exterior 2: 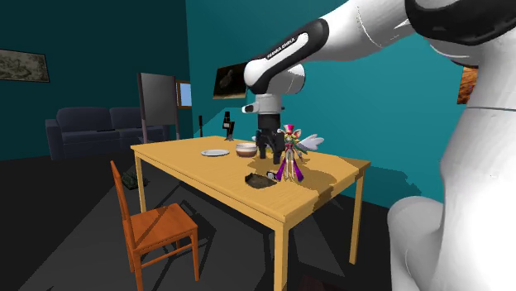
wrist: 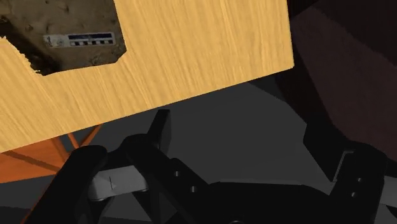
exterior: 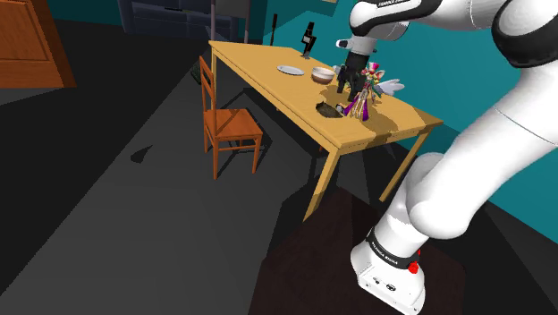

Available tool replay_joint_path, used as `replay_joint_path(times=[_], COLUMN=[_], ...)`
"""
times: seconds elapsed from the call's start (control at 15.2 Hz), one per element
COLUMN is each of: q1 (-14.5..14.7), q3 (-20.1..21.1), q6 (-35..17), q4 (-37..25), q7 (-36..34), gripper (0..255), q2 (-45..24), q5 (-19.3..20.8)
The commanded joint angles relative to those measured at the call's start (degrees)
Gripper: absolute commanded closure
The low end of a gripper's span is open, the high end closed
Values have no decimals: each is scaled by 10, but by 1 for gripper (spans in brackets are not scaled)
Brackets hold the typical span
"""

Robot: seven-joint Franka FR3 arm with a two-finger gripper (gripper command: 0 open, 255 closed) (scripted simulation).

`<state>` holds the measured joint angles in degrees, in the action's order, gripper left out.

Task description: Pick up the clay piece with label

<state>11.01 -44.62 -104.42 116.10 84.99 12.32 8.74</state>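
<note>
Operator: Progress?

Desk: Nothing you can log as done. Clay is not lifted. It lies flat on the table, right of centre in the upper half of the shoulder view, between the doll and the table edge on the chair side. In the second exterior view it sits mid-frame, just below and left of the doll. Its label, a pale strip, faces up.

Operator: Gripper?

Desk: Your gripper hangs over the table, up and right of the clay in the shoulder view, close beside the doll, with the bowl on its other side. The fingers are spread wide with nothing between them. It touches nothing as far as I can tell, though the gap to the doll is hard to judge. From the wrist camera the clay lies off to one side of the gripper's line, well clear of both fingers. The fingers frame the table edge and dark floor instead.

Operator: What's left?

Desk: All of it, I'd say. You still need to line up over the clay, come down, close and lift. The doll is close, so you risk clipping it.
</note>
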Motion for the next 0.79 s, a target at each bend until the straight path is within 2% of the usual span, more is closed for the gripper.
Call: replay_joint_path(times=[0.0,0.13,0.26,0.46,0.73], q1=[10,7,-13,-68,-150], q3=[-34,-59,-68,-49,-4], q6=[-2,-3,3,21,56], q4=[-42,-86,-135,-218,-348], q7=[84,167,248,349,445], gripper=[0,0,0,0,0], q2=[-63,-136,-211,-313,-429], q5=[-34,-83,-135,-198,-249])
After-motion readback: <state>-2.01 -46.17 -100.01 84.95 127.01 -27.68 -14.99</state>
